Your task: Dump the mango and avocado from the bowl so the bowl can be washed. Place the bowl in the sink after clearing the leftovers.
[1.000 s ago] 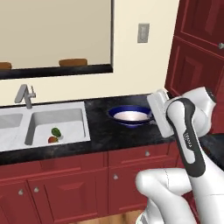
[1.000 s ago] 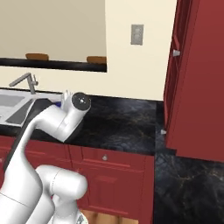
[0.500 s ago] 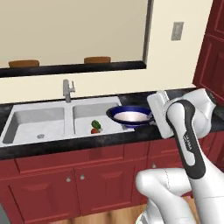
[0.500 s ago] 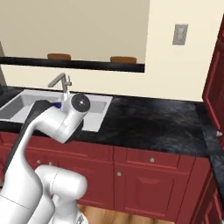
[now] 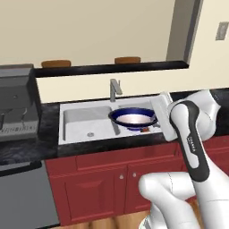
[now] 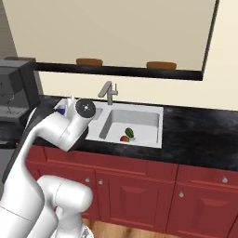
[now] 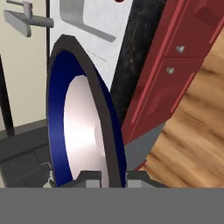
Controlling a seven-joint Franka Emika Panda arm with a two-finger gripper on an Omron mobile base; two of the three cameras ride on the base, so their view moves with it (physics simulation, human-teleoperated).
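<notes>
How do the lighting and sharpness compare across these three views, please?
Left base view: flat, even light, bowl crisp, faint shadow in the sink. Right base view: similarly sharp. Hand view: the wooden floor looks streaked and soft.

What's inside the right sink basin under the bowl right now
In the right base view the mango and avocado lie side by side on the floor of the sink. From the left, the bowl covers most of that basin.

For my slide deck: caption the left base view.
Robot arm holds the emptied bowl above the sink, beside the faucet, fruit already dumped.
</notes>
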